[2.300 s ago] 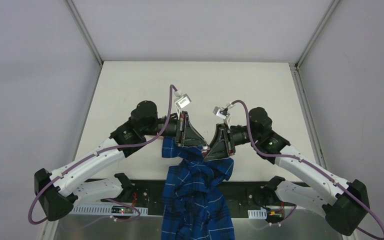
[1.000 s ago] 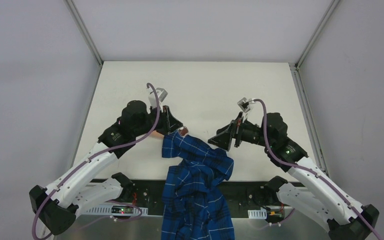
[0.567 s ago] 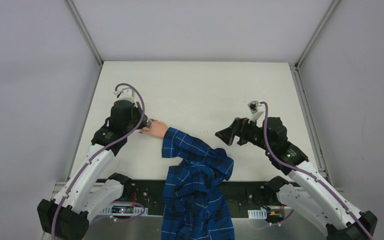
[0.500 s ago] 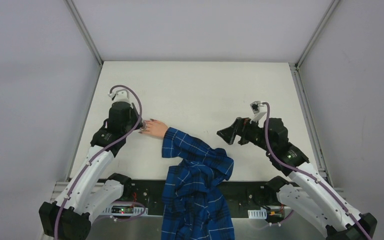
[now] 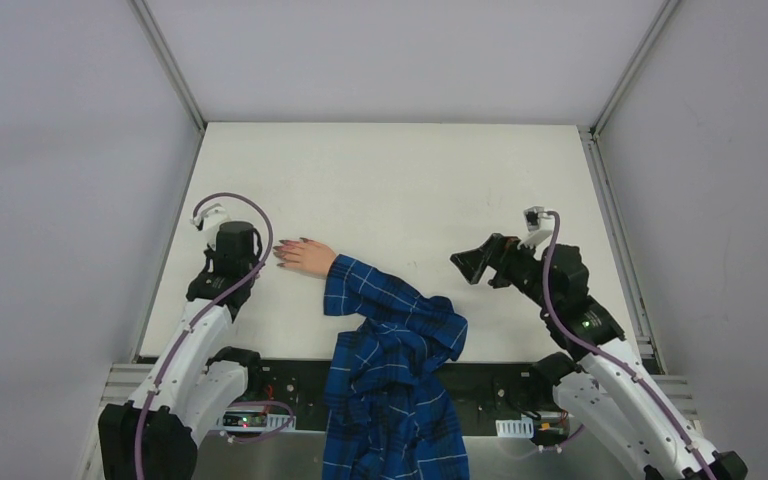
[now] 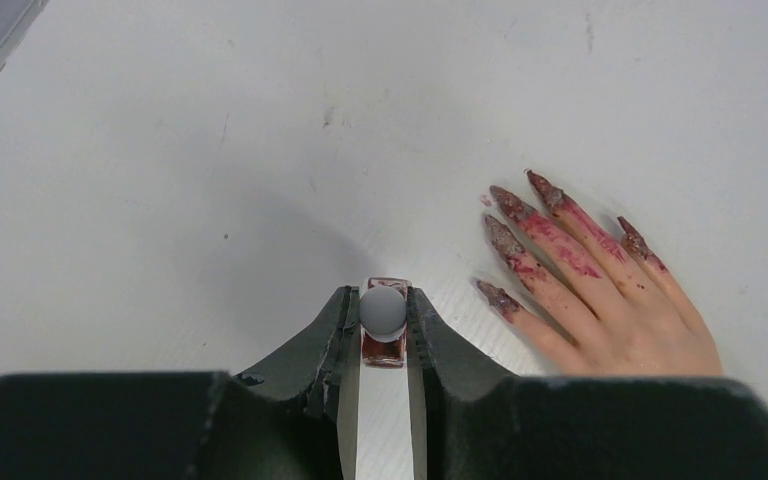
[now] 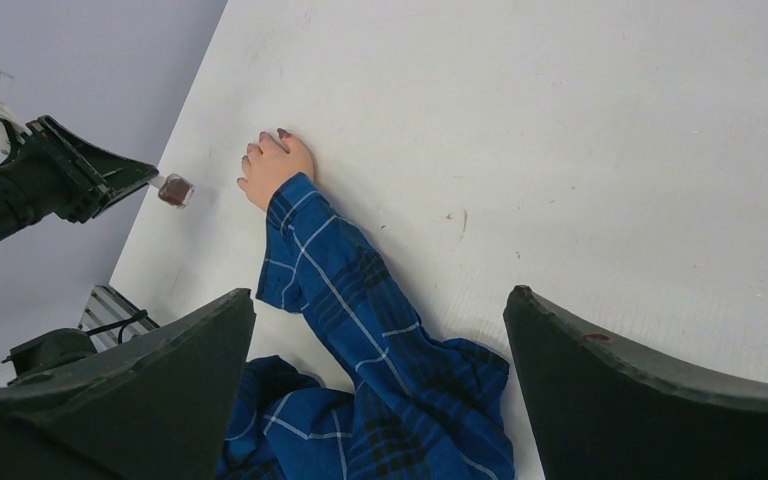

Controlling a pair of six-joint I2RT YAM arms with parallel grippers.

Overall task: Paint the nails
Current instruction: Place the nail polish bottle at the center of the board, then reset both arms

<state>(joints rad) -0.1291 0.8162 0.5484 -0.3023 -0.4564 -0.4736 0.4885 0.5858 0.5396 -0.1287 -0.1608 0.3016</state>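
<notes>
A pale hand (image 6: 615, 325) lies palm down on the white table, its blue plaid sleeve (image 5: 390, 312) trailing toward the near edge. Its nails (image 6: 505, 236) are long, dark reddish-purple and smeared, with red streaks down the fingers. My left gripper (image 6: 383, 312) is shut on a small polish bottle (image 6: 384, 348) with a grey-white round cap, just left of the fingertips and apart from them. In the top view the left gripper (image 5: 250, 262) sits left of the hand (image 5: 308, 257). My right gripper (image 5: 470, 265) hangs open and empty to the right of the sleeve.
The right wrist view looks over the sleeve (image 7: 340, 280) toward the hand (image 7: 278, 165) and the bottle (image 7: 175, 190). The sleeve's cloth drapes over the table's near edge between the arm bases. The table's left edge (image 5: 172, 250) runs close to the left arm.
Both grippers have moved apart from each other. The left arm swung left with the bottle, uncovering the fingers. The right arm drew back to the right and its jaws spread wider.
</notes>
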